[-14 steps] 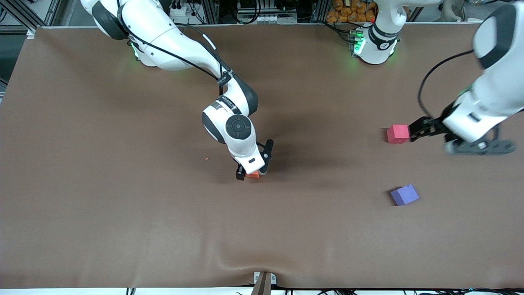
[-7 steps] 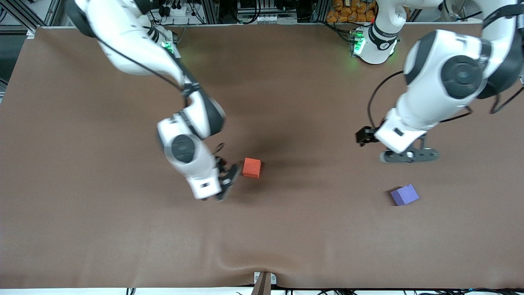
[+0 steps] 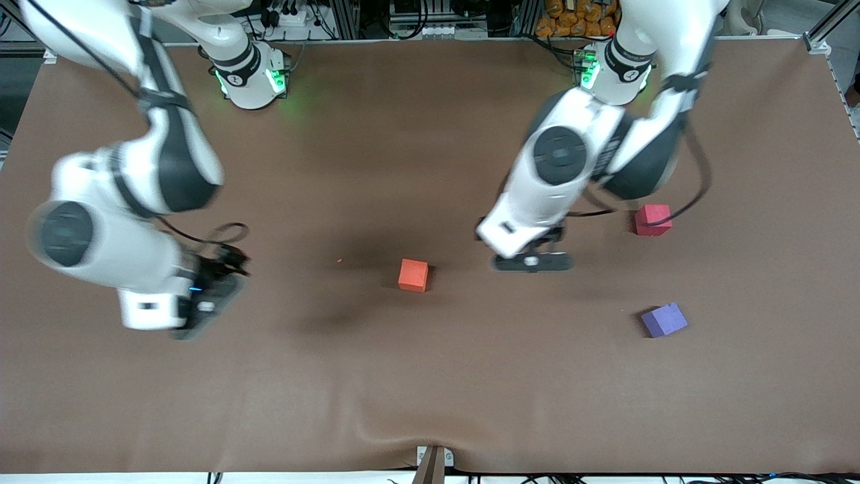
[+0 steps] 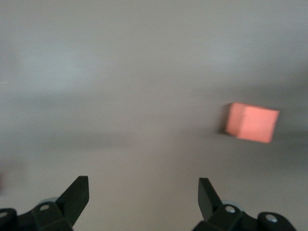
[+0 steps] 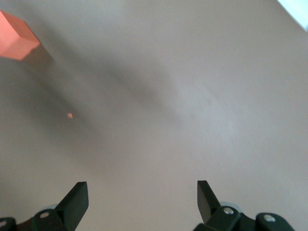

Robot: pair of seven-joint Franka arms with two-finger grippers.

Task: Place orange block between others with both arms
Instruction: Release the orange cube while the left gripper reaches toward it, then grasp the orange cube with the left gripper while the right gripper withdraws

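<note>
While both arms hang up in the air, the orange block (image 3: 413, 275) sits alone on the brown table (image 3: 430, 376), with nothing touching it.

The left gripper (image 3: 531, 261) is over the table just beside the orange block, on the side toward the left arm's end. In the left wrist view its two black fingers (image 4: 77, 195) are spread wide with nothing between them, and the orange block (image 4: 251, 122) shows up off to one side of them, not between them.

The right gripper (image 3: 205, 306) is over the table well apart from the orange block, on the side toward the right arm's end. Its fingers (image 5: 76, 199) are spread wide too, and they hold nothing. In the right wrist view only a corner of the orange block (image 5: 17, 34) peeks in at the edge, and a tiny orange crumb (image 5: 70, 115) lies on the table between the block and the gripper.

The red-pink block (image 3: 653, 220) sits on the table near the left gripper, toward the left arm's end. The purple block (image 3: 664, 319) is nearer to the front camera than the red-pink one, and the two are apart with a bare gap between them. The orange block is not in that gap. It is well apart from both of them
</note>
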